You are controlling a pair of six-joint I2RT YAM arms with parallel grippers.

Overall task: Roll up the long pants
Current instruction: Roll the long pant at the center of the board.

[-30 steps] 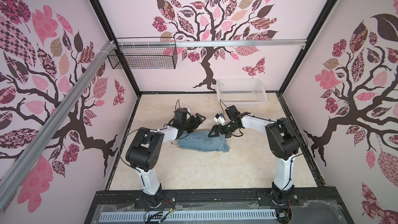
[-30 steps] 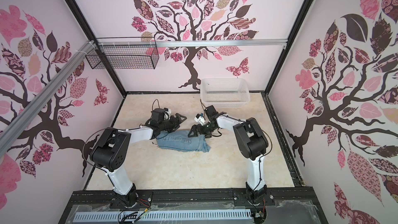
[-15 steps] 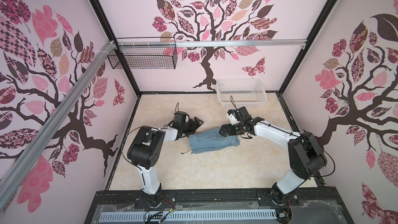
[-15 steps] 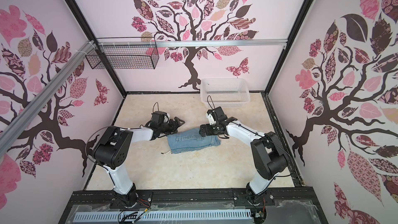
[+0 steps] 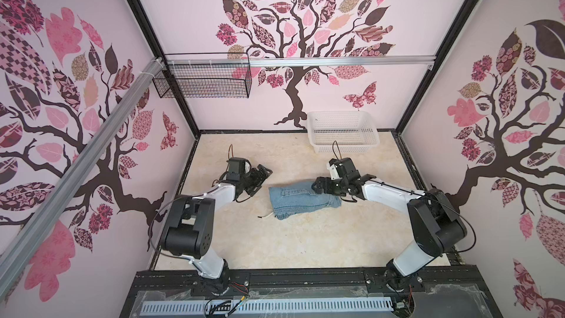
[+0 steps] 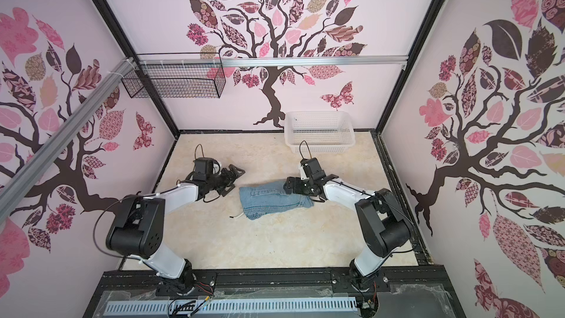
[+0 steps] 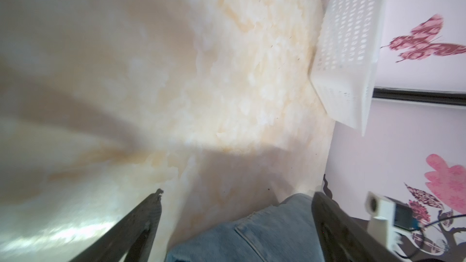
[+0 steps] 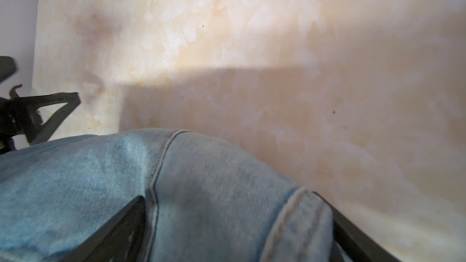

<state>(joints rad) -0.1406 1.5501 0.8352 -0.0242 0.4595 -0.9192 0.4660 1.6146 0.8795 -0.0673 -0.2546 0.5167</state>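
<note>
The long pants (image 5: 301,201) (image 6: 272,200) lie as a short, thick bundle of light blue denim in the middle of the table, seen in both top views. My left gripper (image 5: 262,180) (image 6: 234,180) is open above the table just left of the bundle, apart from it. In the left wrist view the left gripper (image 7: 237,194) faces the denim edge (image 7: 252,238). My right gripper (image 5: 320,185) (image 6: 290,185) is open over the bundle's far right corner. In the right wrist view the right gripper (image 8: 228,196) straddles a seamed hump of denim (image 8: 214,185).
A white perforated basket (image 5: 344,146) (image 6: 321,145) (image 7: 348,46) stands at the back right against the wall. A black wire basket (image 5: 204,84) hangs on the back left wall. A white cord end (image 5: 265,216) sticks out from the bundle's front left corner.
Over the last second the bundle shifted right. The left gripper came off the denim and drew back left. The right arm's elbow swung out right. Both grippers stayed open.
</note>
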